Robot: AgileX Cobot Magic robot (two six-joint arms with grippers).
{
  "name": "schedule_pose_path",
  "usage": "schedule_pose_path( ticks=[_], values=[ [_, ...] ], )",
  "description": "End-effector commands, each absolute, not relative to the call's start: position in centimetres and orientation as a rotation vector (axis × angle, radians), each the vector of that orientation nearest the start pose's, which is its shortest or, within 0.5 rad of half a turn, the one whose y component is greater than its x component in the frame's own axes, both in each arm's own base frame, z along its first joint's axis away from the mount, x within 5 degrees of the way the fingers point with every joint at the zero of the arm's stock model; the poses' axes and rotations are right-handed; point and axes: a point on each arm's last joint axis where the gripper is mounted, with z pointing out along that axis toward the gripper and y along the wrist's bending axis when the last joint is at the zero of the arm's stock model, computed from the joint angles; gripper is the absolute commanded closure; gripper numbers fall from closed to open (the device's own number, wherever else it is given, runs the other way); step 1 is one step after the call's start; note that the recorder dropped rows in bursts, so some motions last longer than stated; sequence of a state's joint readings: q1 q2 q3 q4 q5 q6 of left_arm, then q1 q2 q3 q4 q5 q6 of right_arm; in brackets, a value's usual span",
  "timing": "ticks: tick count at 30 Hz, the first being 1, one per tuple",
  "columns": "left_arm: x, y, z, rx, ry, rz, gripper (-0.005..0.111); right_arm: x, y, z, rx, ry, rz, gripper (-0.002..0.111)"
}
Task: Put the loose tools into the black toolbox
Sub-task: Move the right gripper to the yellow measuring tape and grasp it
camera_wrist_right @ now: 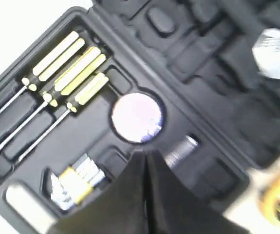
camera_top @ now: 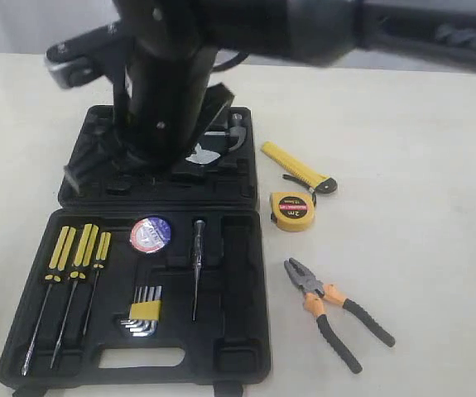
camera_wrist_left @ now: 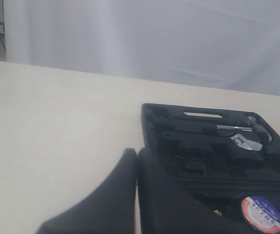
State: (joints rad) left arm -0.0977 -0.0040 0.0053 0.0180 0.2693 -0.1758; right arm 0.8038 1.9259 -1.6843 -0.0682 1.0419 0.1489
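Exterior: black toolbox (camera_top: 239,248) lies open, red, white and blue tape roll (camera_top: 151,235) seated in its tray. Yellow utility knife (camera_top: 294,165), tape measure (camera_top: 292,210) and pliers (camera_top: 337,313) lie on the table, right of the box.
Left wrist: left gripper (camera_wrist_left: 136,157) jaws pressed together, empty, at the box edge.
Right wrist: right gripper (camera_wrist_right: 145,157) jaws together, empty, over the tray near the roll.

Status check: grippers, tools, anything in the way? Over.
Both shut, empty: left gripper, right gripper. In toolbox: tape roll. On table beside it: knife, tape measure, pliers. Over lid: arm, clear of loose tools.
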Motion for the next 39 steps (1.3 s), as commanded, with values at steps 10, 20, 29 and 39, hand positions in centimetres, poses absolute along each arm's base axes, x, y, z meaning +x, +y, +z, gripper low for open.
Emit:
schedule_pose_path(
  ticks=[10,20,29,39],
  values=[
    [5.5,-0.5,18.9,-0.050,1.757,-0.184,0.107,26.6,16.6,29.6,-0.599,2.718,0.061,0.109],
    [5.5,-0.5,18.9,-0.050,1.757,-0.184,0.107,26.5,14.5,23.1,-0.405,2.804,0.043,0.108],
    [5.5,-0.5,18.9,-0.050,1.757,-0.184,0.107,29.4,15.7,18.5,-0.312,2.776,0.085,0.043],
    [5.5,-0.5,18.9,-0.050,1.757,-0.184,0.107,32.2,12.4,15.9,-0.133,2.793,0.060,0.031]
  ],
)
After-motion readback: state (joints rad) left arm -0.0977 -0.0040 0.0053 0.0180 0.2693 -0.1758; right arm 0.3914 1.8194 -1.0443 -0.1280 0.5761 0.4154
